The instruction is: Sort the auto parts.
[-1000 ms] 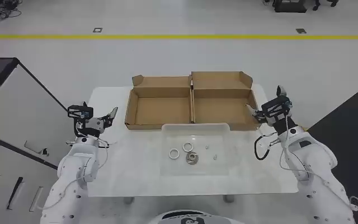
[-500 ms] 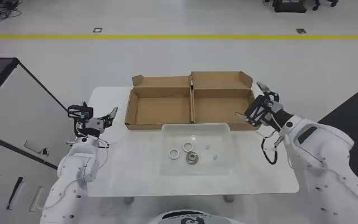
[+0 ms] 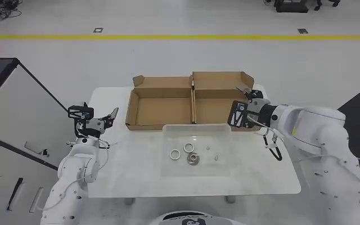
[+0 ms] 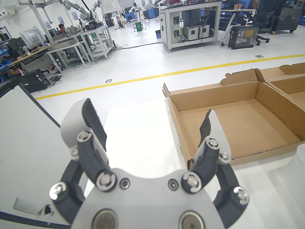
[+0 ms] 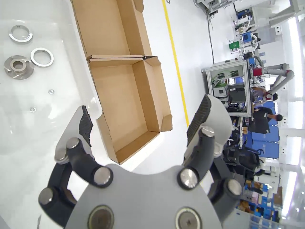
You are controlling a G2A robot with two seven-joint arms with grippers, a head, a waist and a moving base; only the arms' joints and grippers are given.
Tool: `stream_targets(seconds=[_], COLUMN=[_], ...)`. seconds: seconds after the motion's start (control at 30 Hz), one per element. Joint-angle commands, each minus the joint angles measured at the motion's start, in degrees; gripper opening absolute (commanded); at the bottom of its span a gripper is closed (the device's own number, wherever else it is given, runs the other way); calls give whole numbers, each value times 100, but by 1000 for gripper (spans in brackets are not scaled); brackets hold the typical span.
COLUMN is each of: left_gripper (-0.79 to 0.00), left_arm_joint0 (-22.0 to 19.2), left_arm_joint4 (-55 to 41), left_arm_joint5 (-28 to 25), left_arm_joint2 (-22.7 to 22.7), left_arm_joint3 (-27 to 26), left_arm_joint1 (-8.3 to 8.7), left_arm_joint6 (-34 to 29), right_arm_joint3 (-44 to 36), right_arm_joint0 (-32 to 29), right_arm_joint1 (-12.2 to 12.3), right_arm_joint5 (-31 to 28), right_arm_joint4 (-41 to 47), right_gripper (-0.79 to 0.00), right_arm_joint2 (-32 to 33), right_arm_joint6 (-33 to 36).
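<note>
My right pincer (image 5: 145,107), open and empty, hangs by the right cardboard box (image 5: 124,91); it and the left cardboard box (image 5: 104,17) hold nothing, with two rings (image 5: 42,57), flange (image 5: 18,67) and small nuts (image 5: 50,92) all unsorted in the clear tray (image 3: 197,128).

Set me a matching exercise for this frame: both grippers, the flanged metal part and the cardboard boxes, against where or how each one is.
Things:
1. left gripper
2. right gripper
3. flanged disc
4. cardboard boxes

Places or states:
a. lying in the clear tray
b. empty, side by side
c. open, by the left edge of the table
d. open, above a box corner

Pairs: 1-c, 2-d, 3-a, 4-b.
</note>
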Motion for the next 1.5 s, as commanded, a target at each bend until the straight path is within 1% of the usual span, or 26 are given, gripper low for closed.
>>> stream_targets(seconds=[0.0, 0.13, 0.23, 0.43, 0.6, 0.77, 0.9, 1.0, 1.1, 1.27, 1.3, 1.47], left_gripper=[0, 0, 0, 0, 0, 0, 0, 0, 0, 0, 0, 0], left_arm_joint0=[0, 0, 0, 0, 0, 0, 0, 0, 0, 0, 0, 0], left_arm_joint4=[0, 0, 0, 0, 0, 0, 0, 0, 0, 0, 0, 0], left_arm_joint5=[0, 0, 0, 0, 0, 0, 0, 0, 0, 0, 0, 0], left_arm_joint2=[0, 0, 0, 0, 0, 0, 0, 0, 0, 0, 0, 0], left_arm_joint3=[0, 0, 0, 0, 0, 0, 0, 0, 0, 0, 0, 0], left_arm_joint1=[0, 0, 0, 0, 0, 0, 0, 0, 0, 0, 0, 0], left_arm_joint6=[0, 0, 0, 0, 0, 0, 0, 0, 0, 0, 0, 0], right_arm_joint3=[42, 171, 325, 499, 751, 926, 989, 1064, 1161, 1310, 1350, 1486], right_arm_joint0=[127, 431, 696, 1432, 2271, 3248, 4118, 4747, 5286, 5921, 5995, 5857], right_arm_joint1=[97, 315, 482, 877, 1261, 1584, 1771, 1844, 1864, 1832, 1821, 1747], right_arm_joint5=[-56, -54, 33, 373, 614, 987, 1316, 1524, 1656, 1785, 1794, 1893], right_arm_joint4=[-66, -33, 227, 813, 1264, 2144, 2873, 3425, 3843, 4372, 4450, 4592], right_gripper=[0, 0, 0, 0, 0, 0, 0, 0, 0, 0, 0, 0], right_arm_joint2=[-194, -624, -1008, -2064, -3207, -4392, -5396, -6066, -6666, -7463, -7538, -7538], right_arm_joint6=[-58, -55, 32, 372, 613, 986, 1315, 1523, 1654, 1783, 1792, 1891])
